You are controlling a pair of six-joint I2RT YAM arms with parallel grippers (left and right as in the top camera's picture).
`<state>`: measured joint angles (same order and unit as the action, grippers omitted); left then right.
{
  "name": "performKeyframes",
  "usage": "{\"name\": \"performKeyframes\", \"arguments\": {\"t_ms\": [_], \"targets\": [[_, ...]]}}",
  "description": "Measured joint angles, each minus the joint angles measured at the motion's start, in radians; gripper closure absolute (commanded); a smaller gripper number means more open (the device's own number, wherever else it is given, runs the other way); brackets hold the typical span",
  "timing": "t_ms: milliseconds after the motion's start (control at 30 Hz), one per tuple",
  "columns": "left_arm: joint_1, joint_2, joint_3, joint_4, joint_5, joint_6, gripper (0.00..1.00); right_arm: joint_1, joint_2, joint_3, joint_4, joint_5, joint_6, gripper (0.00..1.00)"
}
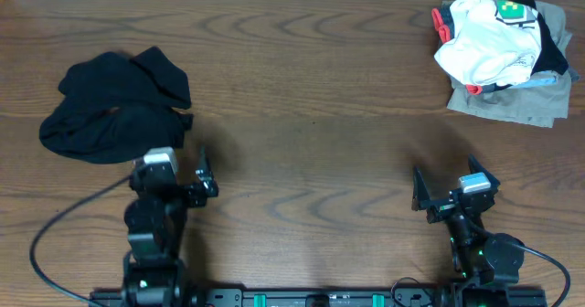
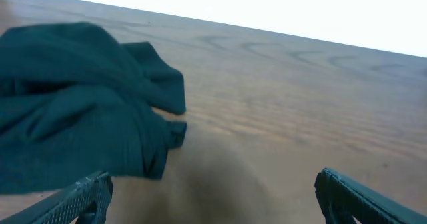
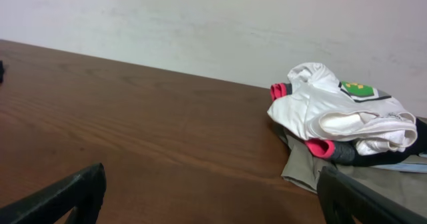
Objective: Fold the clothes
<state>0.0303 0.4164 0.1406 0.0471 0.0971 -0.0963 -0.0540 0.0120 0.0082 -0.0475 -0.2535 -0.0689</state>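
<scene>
Open table (image 1: 311, 115) lies between black garment (image 1: 114, 106) and white T-shirt (image 1: 484, 42).

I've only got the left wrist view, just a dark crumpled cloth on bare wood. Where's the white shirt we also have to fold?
Observer: The large white cotton T-shirt with the small green-and-yellow print lies bunched at the far right corner of the brown wooden table.
Operator: Is it lying straight on the wood?
Observer: No, a khaki-olive fabric garment lies spread beneath it.
Operator: Is the other arm busy over there?
Observer: No, the right end effector is open and empty near the front edge, well short of that corner.
</scene>
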Motion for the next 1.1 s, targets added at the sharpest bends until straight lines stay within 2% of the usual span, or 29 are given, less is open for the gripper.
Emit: {"name": "performKeyframes", "arguments": {"t_ms": [167,600,800,1100], "targets": [[0.0,-0.114,-0.071,0.001,0.0,0.0,0.02,0.0,0.0,0.0,0.0,0.0,0.0,0.01],[0.0,-0.257,-0.127,0.0,0.001,0.0,0.02,0.0,0.0,0.0,0.0,0.0,0.0,0.01],[0.0,-0.34,-0.129,-0.063,-0.005,0.0,0.02,0.0,0.0,0.0,0.0,0.0,0.0,0.01],[0.0,-0.403,-0.127,-0.066,-0.02,0.0,0.02,0.0,0.0,0.0,0.0,0.0,0.0,0.01]]}}
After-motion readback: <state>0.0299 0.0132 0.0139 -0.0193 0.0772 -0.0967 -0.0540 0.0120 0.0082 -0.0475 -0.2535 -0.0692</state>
